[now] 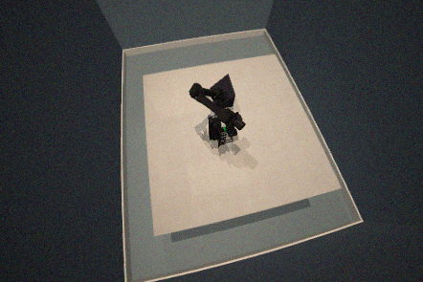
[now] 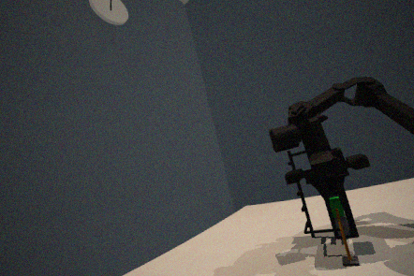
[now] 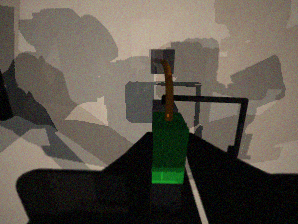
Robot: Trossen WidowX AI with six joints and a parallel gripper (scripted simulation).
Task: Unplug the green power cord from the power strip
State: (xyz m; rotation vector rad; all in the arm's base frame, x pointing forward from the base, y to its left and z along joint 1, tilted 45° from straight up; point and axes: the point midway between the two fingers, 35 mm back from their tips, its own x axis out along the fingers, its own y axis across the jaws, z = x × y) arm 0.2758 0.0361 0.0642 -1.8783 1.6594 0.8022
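The green plug [image 1: 224, 128] [image 2: 335, 206] [image 3: 170, 147] is between the two dark fingers of my gripper [image 1: 223, 132] [image 2: 346, 233] [image 3: 168, 137], which point down and are shut on it. In the wrist view both fingertips lie close along its sides. The orange cord [image 2: 343, 232] [image 3: 169, 95] runs from the plug down to a small dark block [image 2: 350, 261] [image 3: 162, 61] low at the table. I see no power strip behind the fingers and the plug, and I cannot tell whether the plug is seated in anything.
A thin black frame [image 2: 303, 201] [image 3: 206, 99] stands out beside the fingers. The pale table top [image 1: 182, 194] [image 2: 225, 232] carries overlapping shadows of the arm. The arm's base [image 1: 227, 90] is behind the gripper in the top view. A round white disc [image 2: 105, 8] is on the wall.
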